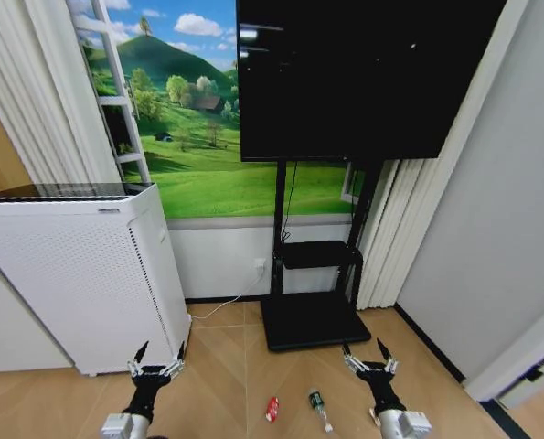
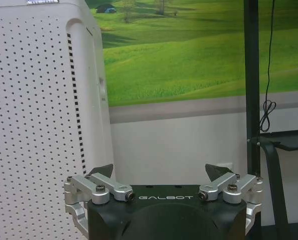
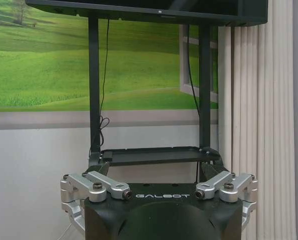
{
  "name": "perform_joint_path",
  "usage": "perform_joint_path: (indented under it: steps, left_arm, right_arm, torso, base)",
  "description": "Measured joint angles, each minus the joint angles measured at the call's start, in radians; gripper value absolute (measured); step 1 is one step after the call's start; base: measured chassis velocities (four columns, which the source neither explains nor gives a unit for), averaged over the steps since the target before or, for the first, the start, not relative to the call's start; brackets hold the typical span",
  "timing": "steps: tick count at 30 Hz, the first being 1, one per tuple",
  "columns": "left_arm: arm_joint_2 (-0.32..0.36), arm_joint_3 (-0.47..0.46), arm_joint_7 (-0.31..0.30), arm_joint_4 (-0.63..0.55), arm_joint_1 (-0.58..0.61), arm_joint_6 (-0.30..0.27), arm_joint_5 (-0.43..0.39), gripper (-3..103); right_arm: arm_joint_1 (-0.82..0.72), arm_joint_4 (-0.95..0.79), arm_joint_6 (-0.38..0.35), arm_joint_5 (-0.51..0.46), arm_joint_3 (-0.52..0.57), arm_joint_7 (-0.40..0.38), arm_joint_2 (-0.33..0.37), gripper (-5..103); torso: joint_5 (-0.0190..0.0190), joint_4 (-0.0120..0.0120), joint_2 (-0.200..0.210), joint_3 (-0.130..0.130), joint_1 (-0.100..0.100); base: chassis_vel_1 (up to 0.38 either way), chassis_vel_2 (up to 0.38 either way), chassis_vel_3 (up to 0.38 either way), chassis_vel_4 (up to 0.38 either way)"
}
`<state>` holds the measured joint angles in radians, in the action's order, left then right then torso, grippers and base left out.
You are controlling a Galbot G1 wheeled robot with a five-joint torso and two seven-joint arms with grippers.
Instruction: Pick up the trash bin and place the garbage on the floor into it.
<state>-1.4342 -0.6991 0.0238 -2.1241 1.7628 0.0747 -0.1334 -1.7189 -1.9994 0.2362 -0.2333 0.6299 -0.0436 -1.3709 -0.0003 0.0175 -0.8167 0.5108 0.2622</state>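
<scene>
Low at the bottom left of the head frame, left pincer (image 1: 159,353), fingers spread wide, empty, raised above the wood floor (image 1: 226,366) just in front of the white perforated appliance (image 1: 80,274). Same pincer in the left wrist frame (image 2: 161,172), dark fingertips well apart, nothing between them, appliance (image 2: 38,125) filling the left side and the green landscape mural (image 2: 189,50) behind. Low at the bottom right of the head frame, right pincer (image 1: 367,355), likewise spread wide and empty, hovering near the front right corner of the black TV stand base (image 1: 313,320). In the right wrist frame, that pincer (image 3: 159,172) open toward the stand's small black shelf (image 3: 154,155), with the pleated curtain (image 3: 254,125) at the right.

Between the two pincers, at the bottom centre of the head frame, garbage on the floor: a little red can (image 1: 272,408) and, just right of it, a clear plastic bottle (image 1: 319,408) with a green label, lying apart from each other and untouched. Higher up, large dark TV screen (image 1: 363,78) in the upper right, mural to its left, white open window frame in the upper left.
</scene>
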Motion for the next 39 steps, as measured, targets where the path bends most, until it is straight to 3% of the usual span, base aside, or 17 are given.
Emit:
perform_joint_path:
  steps: [16,39]
  left_arm:
    - [-0.011,0.001,-0.009,0.006,0.001,0.002,-0.044,100]
    - [-0.008,0.015,0.002,0.018,0.02,-0.002,-0.059,100]
  right_arm:
    - [-0.007,0.001,0.005,0.0,-0.012,0.017,-0.001,100]
    - [-0.016,0.011,0.003,0.012,-0.011,0.02,-0.038,100]
  torso:
    - [0.0003,-0.0005,0.006,-0.004,-0.004]
    - [0.0003,-0.0006,0.116,-0.067,-0.052]
  base:
    - [0.034,-0.013,-0.023,0.027]
    - [0.0,0.0,0.0,0.0]
